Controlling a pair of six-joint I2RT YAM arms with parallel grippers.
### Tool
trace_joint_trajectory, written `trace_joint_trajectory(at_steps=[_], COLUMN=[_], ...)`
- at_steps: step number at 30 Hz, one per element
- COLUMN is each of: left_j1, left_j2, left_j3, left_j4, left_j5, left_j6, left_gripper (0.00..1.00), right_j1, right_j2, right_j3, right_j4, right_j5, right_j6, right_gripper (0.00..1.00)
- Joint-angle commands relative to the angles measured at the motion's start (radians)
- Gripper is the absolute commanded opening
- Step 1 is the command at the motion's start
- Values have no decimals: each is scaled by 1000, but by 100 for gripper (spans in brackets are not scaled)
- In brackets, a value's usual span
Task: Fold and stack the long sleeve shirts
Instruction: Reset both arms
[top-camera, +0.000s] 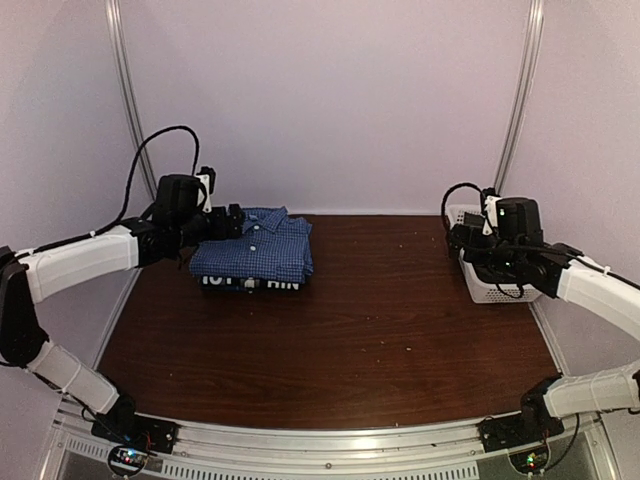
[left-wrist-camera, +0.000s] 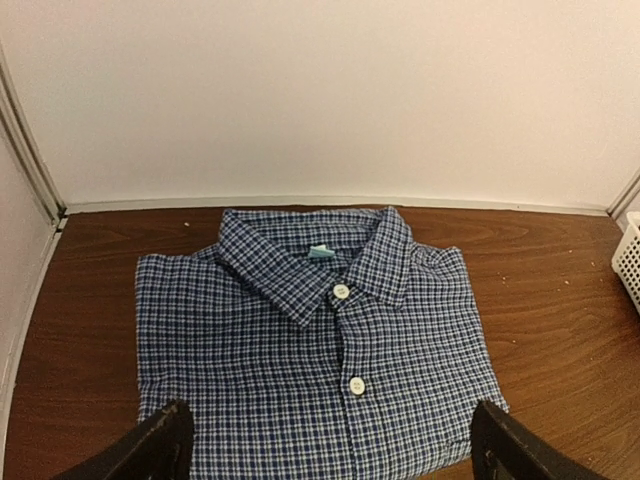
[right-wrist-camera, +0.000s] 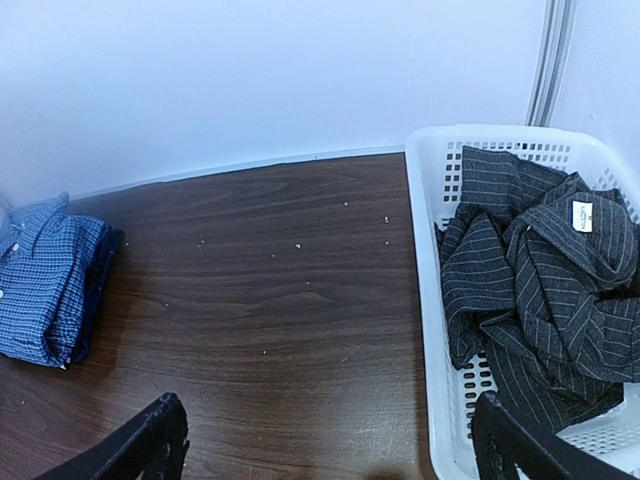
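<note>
Left pincer (left-wrist-camera: 335, 447) spread wide, empty, by the folded blue check shirt (left-wrist-camera: 300, 370), collar toward frame top, button line running top to bottom; right pincer (right-wrist-camera: 330, 445) likewise wide, empty.

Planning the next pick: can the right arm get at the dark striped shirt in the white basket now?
Probably yes. The right gripper hangs open close by the white basket, and the dark striped shirt lies heaped inside with nothing over it.

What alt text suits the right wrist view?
A crumpled dark pinstriped shirt lies in a white basket at right. Far left, a folded blue checked shirt tops a stack on the table; the right gripper, jaws open, frames the bottom.
</note>
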Motion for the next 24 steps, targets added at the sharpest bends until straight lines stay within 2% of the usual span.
trace_joint_trajectory(at_steps=[1,11,16,20,24], left_j1=[9,9,9,9,9], left_j2=[-112,-335,-466,-557,-583], left_j3=[-98,-249,-285,-330,-346], left_j4=[55,4,-56,-28,-6], left_j5=[-76,-2,-37,-52,-58], left_j6=[-35,47,63,76,76], left_gripper=[98,98,98,98,98], right_j1=[-7,-6,-7,-7,-7], right_j2=[-64,-173,-227,-261,-252], right_j3=[-32,-45,-65,-87,-77], right_j4=[27,67,97,119,104], right_j5=[45,57,45,47,56], right_j6=[-49,-104,-113,-121,-126], right_gripper=[100,100,100,100,100])
